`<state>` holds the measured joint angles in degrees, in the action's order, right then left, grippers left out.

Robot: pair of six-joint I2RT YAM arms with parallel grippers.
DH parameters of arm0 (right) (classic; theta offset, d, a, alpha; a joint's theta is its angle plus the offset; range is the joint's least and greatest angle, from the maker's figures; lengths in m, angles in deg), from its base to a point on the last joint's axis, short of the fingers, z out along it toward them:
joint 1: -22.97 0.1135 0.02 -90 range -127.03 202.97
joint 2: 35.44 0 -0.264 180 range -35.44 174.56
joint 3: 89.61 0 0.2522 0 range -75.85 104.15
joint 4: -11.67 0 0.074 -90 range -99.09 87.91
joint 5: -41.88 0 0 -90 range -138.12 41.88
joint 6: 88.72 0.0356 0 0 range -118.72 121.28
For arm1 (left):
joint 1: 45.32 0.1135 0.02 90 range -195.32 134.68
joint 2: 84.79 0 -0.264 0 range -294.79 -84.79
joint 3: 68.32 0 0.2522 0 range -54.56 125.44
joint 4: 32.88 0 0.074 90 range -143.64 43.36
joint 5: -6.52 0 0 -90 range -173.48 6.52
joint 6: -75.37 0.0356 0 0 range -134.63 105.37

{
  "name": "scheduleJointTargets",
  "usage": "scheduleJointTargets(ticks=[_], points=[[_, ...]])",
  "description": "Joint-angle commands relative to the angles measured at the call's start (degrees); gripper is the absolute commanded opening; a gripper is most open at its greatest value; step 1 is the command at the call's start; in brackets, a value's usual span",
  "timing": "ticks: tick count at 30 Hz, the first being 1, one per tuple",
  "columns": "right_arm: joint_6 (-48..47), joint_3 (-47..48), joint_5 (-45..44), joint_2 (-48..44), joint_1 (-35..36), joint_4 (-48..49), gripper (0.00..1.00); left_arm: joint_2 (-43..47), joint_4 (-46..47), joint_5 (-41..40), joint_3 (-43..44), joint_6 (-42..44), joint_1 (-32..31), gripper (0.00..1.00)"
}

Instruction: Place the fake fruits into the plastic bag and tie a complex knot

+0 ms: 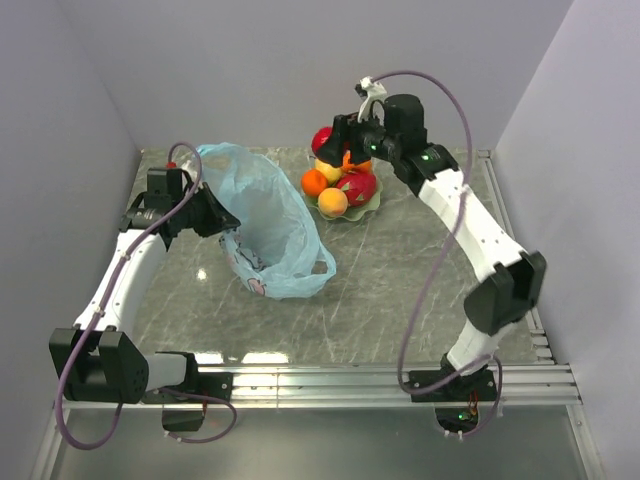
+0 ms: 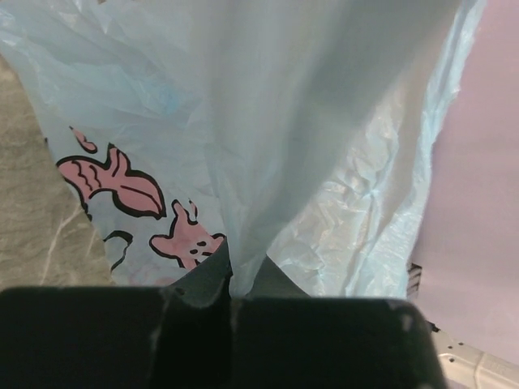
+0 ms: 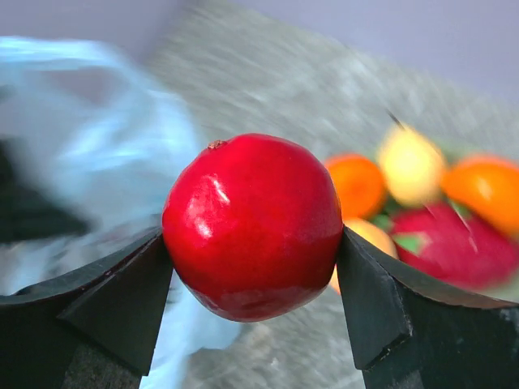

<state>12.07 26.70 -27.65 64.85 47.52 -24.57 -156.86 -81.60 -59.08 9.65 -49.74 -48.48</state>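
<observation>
The light-blue plastic bag [image 1: 265,215] with pink cartoon print lies on the table's left half, its mouth held up. My left gripper [image 1: 222,218] is shut on the bag's edge; the film [image 2: 243,162] rises from between the fingers. My right gripper [image 1: 328,140] is shut on a glossy red fruit [image 3: 253,225] and holds it above the pale green plate [image 1: 366,206]. On the plate lie orange [image 1: 314,181], yellow [image 1: 333,202] and pink-red [image 1: 357,187] fruits; they also show blurred in the right wrist view [image 3: 454,219]. No knot shows.
Grey walls close in the table on the left, back and right. An aluminium rail [image 1: 380,380] runs along the near edge by the arm bases. A loose bag handle [image 1: 318,272] lies on the marble surface.
</observation>
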Motion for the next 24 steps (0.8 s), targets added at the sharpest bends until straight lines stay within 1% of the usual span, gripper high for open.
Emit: scheduleJointTargets(ticks=[1,3,4,6,7,9,11,12,13,14,16,18,20,21,22,24], points=[[-5.5,-3.0,12.1,-5.5,4.4,3.2,0.45,-0.5,0.1,4.7,3.6,0.5,1.0,0.00],[-9.8,-4.8,13.9,-7.2,6.8,3.1,0.44,-1.2,-0.1,6.7,3.6,-0.3,1.6,0.00],[-11.9,-5.2,14.5,-7.3,10.0,2.6,0.44,-1.4,0.2,7.5,3.6,-0.6,2.0,0.00],[-16.4,-5.9,13.9,-6.9,12.9,0.8,0.44,-1.8,0.1,8.7,3.6,-0.9,2.4,0.00],[-17.5,-6.0,13.0,-5.9,15.1,0.2,0.45,-1.8,-0.1,9.1,3.8,-0.8,2.7,0.00],[-19.7,-6.1,11.9,-4.4,16.9,-0.9,0.45,-2.0,-0.8,9.5,3.8,-0.5,3.0,0.00],[-21.3,-5.0,8.7,-1.2,19.3,-3.2,0.59,-1.9,-1.5,10.1,3.7,0.0,3.1,0.00],[-22.6,-2.9,7.6,0.1,19.9,-4.1,0.66,-1.8,-1.7,10.2,3.6,0.2,3.1,0.00],[-23.2,-1.4,6.8,2.3,20.4,-5.6,0.77,-1.7,-2.0,10.1,3.6,0.4,4.5,0.00],[-23.4,0.1,6.2,3.3,20.9,-8.1,0.82,-1.6,-2.3,10.3,3.6,0.8,4.6,0.00],[-22.1,3.4,6.4,4.3,20.9,-9.2,0.93,-1.3,-2.4,10.4,3.2,1.1,4.8,0.00],[-20.9,4.5,7.0,3.5,20.2,-10.0,0.94,-1.0,-2.3,10.2,2.7,1.1,5.0,0.00],[-18.7,3.5,8.1,0.6,18.9,-7.9,0.96,-1.0,-2.0,10.4,2.2,0.8,5.2,0.00],[-15.8,2.0,9.2,-0.5,17.1,-7.1,0.96,-1.0,-1.9,10.3,1.9,0.7,5.2,0.00],[-14.3,1.2,10.0,-2.4,15.8,-5.9,0.98,-1.0,-1.7,10.5,1.8,0.5,5.4,0.00],[-11.2,0.3,10.6,-3.8,12.4,-6.1,0.98,-1.0,-1.5,10.4,1.5,0.4,5.4,0.00]])
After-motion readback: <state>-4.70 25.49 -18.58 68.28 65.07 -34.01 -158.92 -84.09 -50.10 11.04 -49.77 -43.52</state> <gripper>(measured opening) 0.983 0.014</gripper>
